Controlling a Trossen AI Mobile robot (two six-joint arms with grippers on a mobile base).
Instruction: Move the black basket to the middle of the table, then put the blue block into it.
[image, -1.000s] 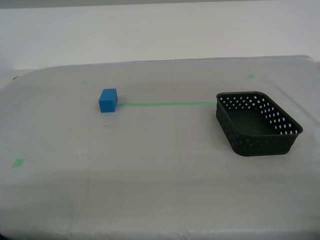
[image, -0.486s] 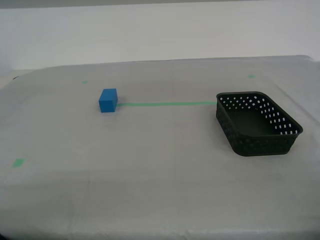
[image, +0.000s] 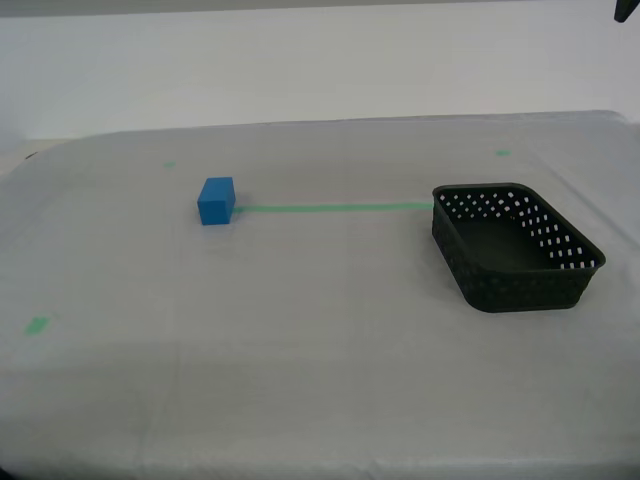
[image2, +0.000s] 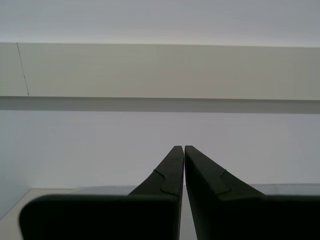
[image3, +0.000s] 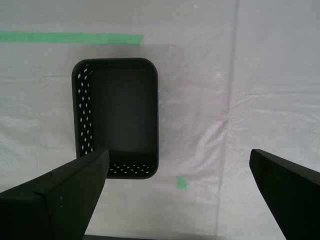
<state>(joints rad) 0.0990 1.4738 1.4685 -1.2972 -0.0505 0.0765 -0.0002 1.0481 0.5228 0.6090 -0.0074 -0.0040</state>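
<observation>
Black basket (image: 517, 246) sits on the surface (image: 300, 340) toward the exterior view's right, open side up and with nothing in it, its perforated walls standing clear of everything else. A small green mark (image: 37, 325) lies on the cloth nearer the camera, at the exterior view's left. Farther back, a thin green tape line (image: 335, 208) runs from the basket's far corner across to the blue block (image: 216, 200), which rests at the line's other end, well apart from the basket.

My first hand (image3: 177, 187) hangs above the basket with its fingers spread wide and holding nothing; the basket shows below and between them. My second hand (image2: 180, 165) has its fingers pressed together with nothing between them, pointing at a pale wall (image2: 160, 70).
</observation>
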